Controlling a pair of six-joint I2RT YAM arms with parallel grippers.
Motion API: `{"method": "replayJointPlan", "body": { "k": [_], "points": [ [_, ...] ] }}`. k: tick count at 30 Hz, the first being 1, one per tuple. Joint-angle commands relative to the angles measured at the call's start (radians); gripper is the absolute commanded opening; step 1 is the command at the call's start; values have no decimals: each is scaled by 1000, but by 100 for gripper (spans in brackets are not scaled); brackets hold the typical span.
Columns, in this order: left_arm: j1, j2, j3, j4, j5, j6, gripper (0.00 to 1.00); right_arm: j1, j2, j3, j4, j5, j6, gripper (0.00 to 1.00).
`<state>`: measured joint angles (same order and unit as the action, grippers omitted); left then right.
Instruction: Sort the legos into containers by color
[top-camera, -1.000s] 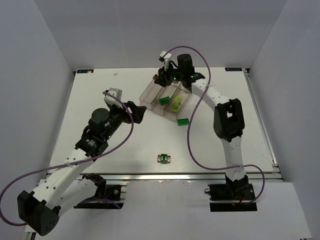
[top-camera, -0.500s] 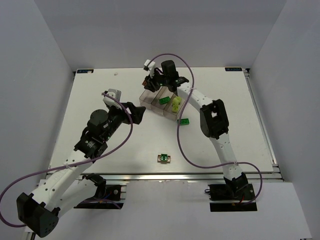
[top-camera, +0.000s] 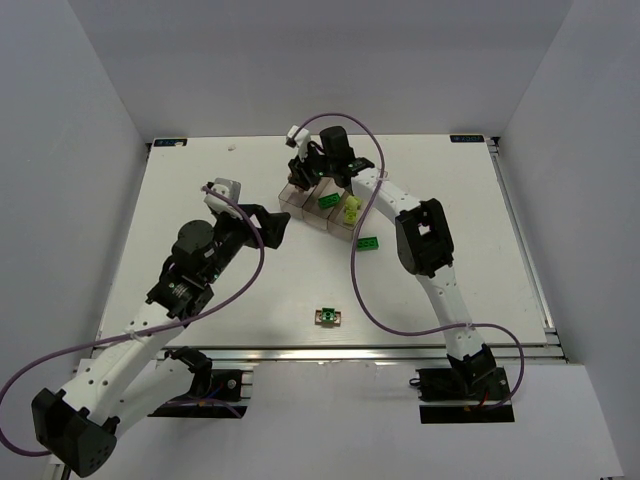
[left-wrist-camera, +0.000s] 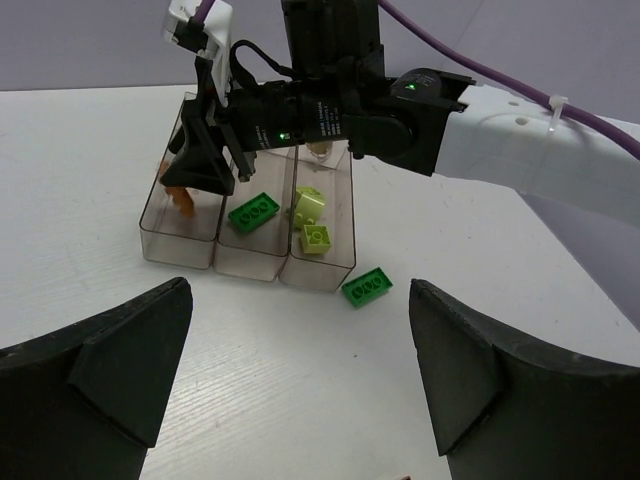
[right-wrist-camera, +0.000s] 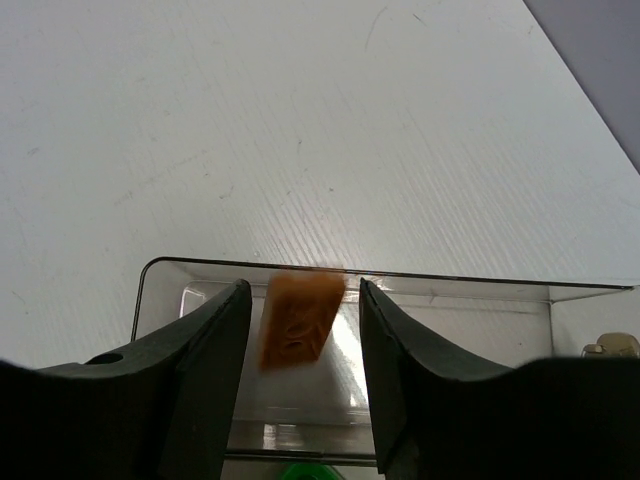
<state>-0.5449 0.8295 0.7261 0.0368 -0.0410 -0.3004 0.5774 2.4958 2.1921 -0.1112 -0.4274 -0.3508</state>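
Observation:
The containers (top-camera: 308, 205) are three clear bins joined as one tray at the table's far middle. My right gripper (top-camera: 300, 176) hangs over the left bin (right-wrist-camera: 450, 288), open, and a blurred orange-brown lego (right-wrist-camera: 298, 318) sits between its jaws with a gap on each side. That orange lego (left-wrist-camera: 180, 196) is still up at the top of the left bin. A bright green lego (left-wrist-camera: 253, 212) lies in the middle bin, and two pale yellow-green legos (left-wrist-camera: 312, 218) lie in the right bin. Another green lego (left-wrist-camera: 367, 287) lies on the table by the tray. My left gripper (left-wrist-camera: 300, 380) is open and empty, short of the tray.
A small green and tan piece (top-camera: 327, 317) lies alone near the table's front edge. The right arm (top-camera: 425, 235) arches over the table right of the tray. Grey walls close in the left, right and back.
The right gripper swung left along the tray to the left bin. Its jaws widened and the orange lego has come free between them. The left arm barely moved.

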Motion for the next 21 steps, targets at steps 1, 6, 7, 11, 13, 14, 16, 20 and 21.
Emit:
{"method": "replayJointPlan", "body": {
  "k": [1, 6, 7, 11, 13, 14, 16, 20, 21],
  "points": [
    [3, 10, 6, -11, -5, 24, 98, -2, -31, 26, -2, -25, 10, 53],
    [5, 19, 3, -12, -20, 29, 98, -2, -118, -40, 1, -28, 22, 64],
    [5, 25, 3, -14, -22, 27, 98, -4, -132, -54, 2, -18, 21, 64],
    [5, 39, -2, -18, -54, 3, 98, -5, -256, -187, -16, 35, -4, 67],
    [5, 37, -4, -17, -54, -3, 98, -13, -378, -283, 4, 76, -26, 71],
    [5, 39, -5, -17, -54, -11, 98, -16, -429, -402, 43, 87, -33, 76],
    [5, 40, -7, -14, -36, -23, 98, -34, -585, -538, 97, 96, -17, 89],
    [5, 81, -2, -8, 39, -40, 96, -97, -854, -820, 144, -101, 90, 89],
    [5, 98, -2, 0, 106, -46, 93, -105, -879, -847, 33, -166, 99, 89]
  ]
}}
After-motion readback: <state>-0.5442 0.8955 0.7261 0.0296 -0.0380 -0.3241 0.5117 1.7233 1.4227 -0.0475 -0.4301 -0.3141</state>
